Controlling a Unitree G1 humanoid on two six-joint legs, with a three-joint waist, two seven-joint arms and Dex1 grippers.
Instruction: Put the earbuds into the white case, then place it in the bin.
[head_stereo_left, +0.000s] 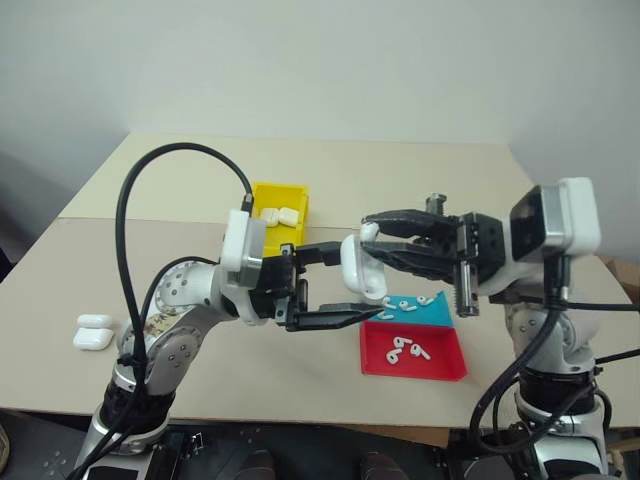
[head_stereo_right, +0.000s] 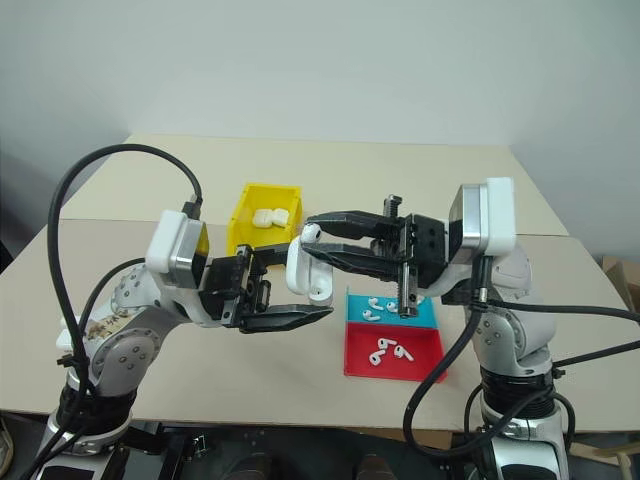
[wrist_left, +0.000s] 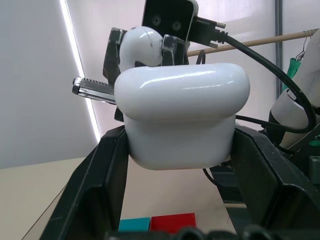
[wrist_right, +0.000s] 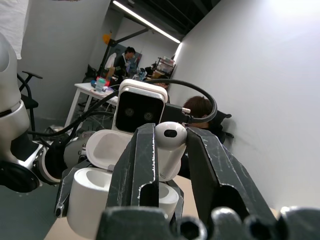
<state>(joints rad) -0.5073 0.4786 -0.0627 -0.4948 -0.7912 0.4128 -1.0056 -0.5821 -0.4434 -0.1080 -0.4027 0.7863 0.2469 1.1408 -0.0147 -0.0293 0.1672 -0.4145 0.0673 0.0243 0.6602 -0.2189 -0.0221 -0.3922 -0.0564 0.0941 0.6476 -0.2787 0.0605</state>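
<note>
The case (head_stereo_left: 362, 268) is held above the counter (head_stereo_left: 420, 180) in the closed left jaws (head_stereo_left: 345, 283), its lid swung open; from the left wrist view much of its lower body is seen between the two fingers (wrist_left: 95, 185). The right jaws (head_stereo_left: 372, 232) are clamped on one earbud (wrist_right: 169, 145), whose head is seen just above the case's open well; its stem is seen between the fingers (wrist_right: 140, 170), but whether it touches the case cannot be told. More earbuds (head_stereo_left: 408, 348) lie in the red tray (head_stereo_left: 440, 365) and others in the blue tray (head_stereo_left: 435, 315) just behind it, partly masked by the right gripper. The bin (head_stereo_left: 268, 192) stands further back with two cases (head_stereo_left: 279, 215) inside, its front wall cut off by the left wrist. Two more cases (head_stereo_left: 93, 331) lie at the counter's left edge. In the right wrist view, people are seen dimly in the background.
</note>
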